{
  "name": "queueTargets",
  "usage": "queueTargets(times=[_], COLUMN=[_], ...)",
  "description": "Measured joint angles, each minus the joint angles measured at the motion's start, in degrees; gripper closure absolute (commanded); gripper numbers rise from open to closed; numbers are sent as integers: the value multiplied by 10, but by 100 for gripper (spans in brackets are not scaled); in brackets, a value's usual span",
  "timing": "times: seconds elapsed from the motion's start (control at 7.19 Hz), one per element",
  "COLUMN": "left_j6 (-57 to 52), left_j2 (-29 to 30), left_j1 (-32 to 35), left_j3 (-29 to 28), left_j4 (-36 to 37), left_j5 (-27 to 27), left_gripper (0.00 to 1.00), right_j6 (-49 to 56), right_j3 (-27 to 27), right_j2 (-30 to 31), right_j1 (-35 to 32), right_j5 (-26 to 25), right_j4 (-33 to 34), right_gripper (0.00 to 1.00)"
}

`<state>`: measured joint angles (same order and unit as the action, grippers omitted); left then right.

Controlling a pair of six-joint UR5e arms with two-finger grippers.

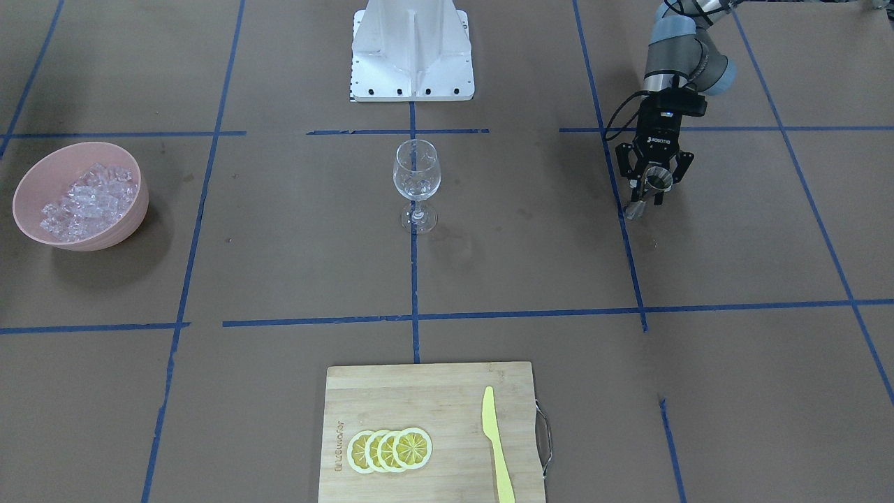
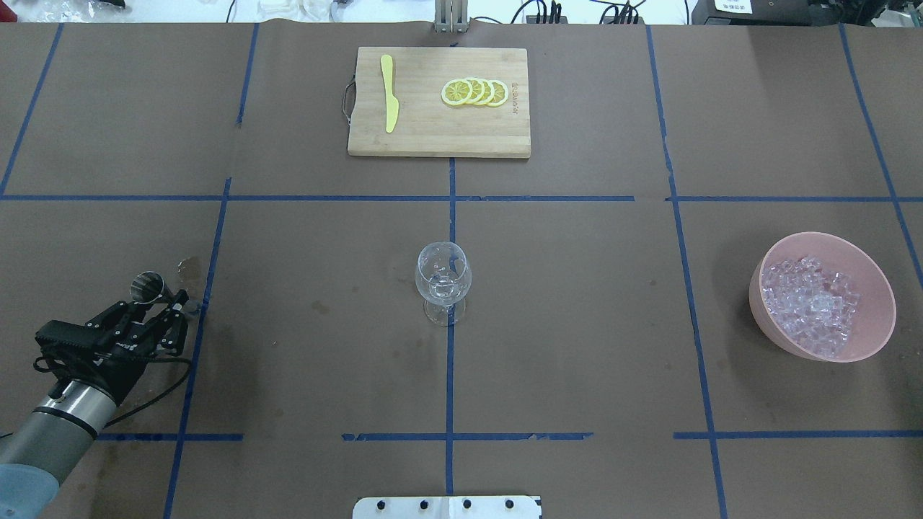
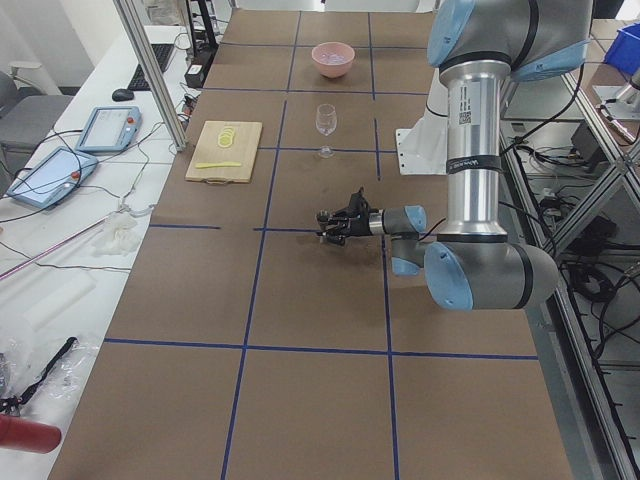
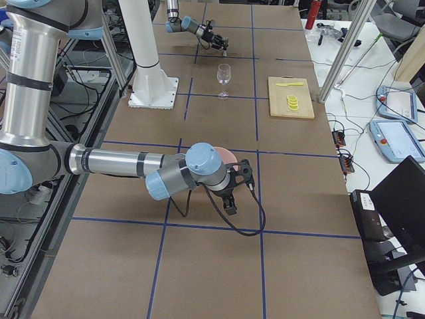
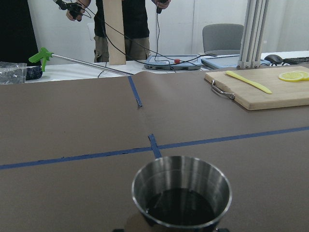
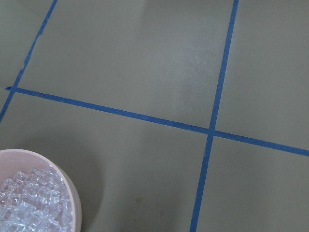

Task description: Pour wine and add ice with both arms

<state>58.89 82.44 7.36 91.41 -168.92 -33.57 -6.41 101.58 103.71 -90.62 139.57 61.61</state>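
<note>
My left gripper [image 1: 653,188] is closing on a steel jigger [image 1: 637,207] that stands on the table at my left, well apart from the wine glass; it also shows in the overhead view [image 2: 167,306]. In the left wrist view the jigger's cup [image 5: 181,191] is upright with a little wine [image 5: 181,208] in it, dark against the steel. The clear wine glass [image 2: 443,281] stands upright at the table's middle. The ice [image 2: 811,303] is heaped in a pink bowl [image 2: 876,288] at my right. My right gripper [image 4: 232,196] hangs by the bowl; it is open.
A bamboo cutting board [image 2: 433,137] with lemon slices [image 2: 476,92] and a yellow knife [image 2: 389,94] lies at the far edge. The white pedestal [image 1: 412,49] stands behind the glass. Operators stand beyond the far edge.
</note>
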Motion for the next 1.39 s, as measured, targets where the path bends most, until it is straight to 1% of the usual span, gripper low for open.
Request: queueTargets(times=[0.42,0.7,1.11,1.39], left_j6=[0,0,-3,-19], left_j2=[0,0,0,-5], left_j1=[-3,-3,-4,-3], left_j3=[0,-1,0,2], left_j4=[0,0,-10,-73], left_j5=[0,0,0,0], left_gripper=[56,100,100,100], right_j6=[1,1,1,1], right_j3=[0,0,-1,-1], right_j2=[0,0,0,-1], right_j1=[0,0,0,0], right_j5=[0,-1,-1,-1], right_j4=[0,0,0,0], right_gripper=[0,0,0,0])
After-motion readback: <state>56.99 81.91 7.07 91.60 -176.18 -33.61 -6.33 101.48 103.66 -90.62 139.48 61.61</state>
